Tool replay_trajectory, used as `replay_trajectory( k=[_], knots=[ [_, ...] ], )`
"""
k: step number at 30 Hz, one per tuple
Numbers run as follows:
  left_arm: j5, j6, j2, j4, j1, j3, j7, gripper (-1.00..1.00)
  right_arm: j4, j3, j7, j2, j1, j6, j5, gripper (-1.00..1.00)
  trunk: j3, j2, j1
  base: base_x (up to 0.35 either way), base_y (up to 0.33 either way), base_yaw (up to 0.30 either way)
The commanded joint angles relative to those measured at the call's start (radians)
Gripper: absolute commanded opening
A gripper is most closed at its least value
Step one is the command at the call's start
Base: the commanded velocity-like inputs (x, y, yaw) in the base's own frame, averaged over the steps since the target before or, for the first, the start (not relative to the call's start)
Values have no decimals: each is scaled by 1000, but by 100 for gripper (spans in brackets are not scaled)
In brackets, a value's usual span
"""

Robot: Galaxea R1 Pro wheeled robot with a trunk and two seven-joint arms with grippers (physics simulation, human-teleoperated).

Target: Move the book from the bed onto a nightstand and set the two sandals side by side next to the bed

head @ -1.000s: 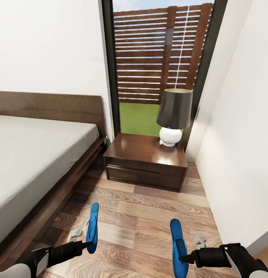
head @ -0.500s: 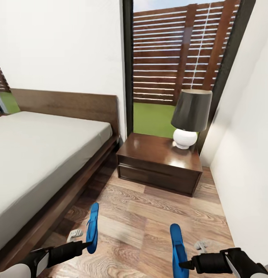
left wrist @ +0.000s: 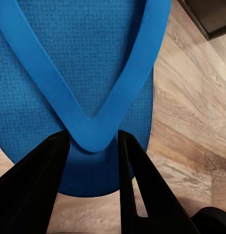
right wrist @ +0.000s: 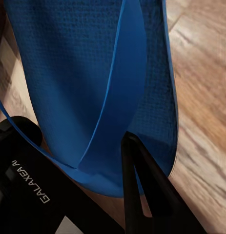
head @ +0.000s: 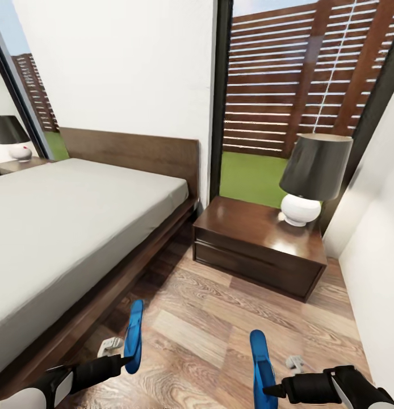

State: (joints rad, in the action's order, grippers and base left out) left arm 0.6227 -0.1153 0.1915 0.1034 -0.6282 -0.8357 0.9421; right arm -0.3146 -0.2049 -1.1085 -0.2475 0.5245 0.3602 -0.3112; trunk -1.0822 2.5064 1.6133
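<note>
The bed [head: 66,227] fills nine o'clock, its wooden frame edging a strip of plank floor [head: 208,318] that runs to the nightstand [head: 259,250] at one o'clock, where a lamp [head: 310,176] stands; a white wall closes three o'clock. At seven o'clock the left gripper [head: 124,359] clamps one blue sandal [head: 134,335] on edge; at five o'clock the right gripper [head: 271,391] pinches the other sandal [head: 260,363], both above the floor.

Head camera looks down over bed [head: 78,227] and floor [head: 208,318]; both wrist cameras sit close above that floor
</note>
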Motion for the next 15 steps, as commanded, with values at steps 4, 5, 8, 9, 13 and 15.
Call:
replay_trajectory(
  k=[4, 5, 8, 9, 13, 15],
  knots=[
    [5, -10, -1, 1, -1, -9, 3, -100, -1, -9, -10, 1, 0, 13, -5, -100, -1, 0, 0, 0, -1, 290],
    [5, -10, -2, 1, -1, -9, 3, -100, -1, -9, -10, 1, 0, 13, -5, -100, -1, 0, 0, 0, 0, 290],
    [5, -10, -3, 1, -1, -9, 3, -100, -1, -9, -10, 1, 0, 13, -5, -100, -1, 0, 0, 0, 0, 290],
    [5, -10, -3, 1, -1, -9, 3, -100, -1, -9, -10, 1, 0, 13, -5, -100, -1, 0, 0, 0, 0, 290],
    [5, -10, -3, 1, -1, -9, 3, -100, -1, -9, -10, 1, 0, 14, -5, -100, -1, 0, 0, 0, 0, 290],
    [5, -10, -3, 1, -1, -9, 3, -100, -1, -9, -10, 1, 0, 13, -5, -100, -1, 0, 0, 0, 0, 290]
  ],
)
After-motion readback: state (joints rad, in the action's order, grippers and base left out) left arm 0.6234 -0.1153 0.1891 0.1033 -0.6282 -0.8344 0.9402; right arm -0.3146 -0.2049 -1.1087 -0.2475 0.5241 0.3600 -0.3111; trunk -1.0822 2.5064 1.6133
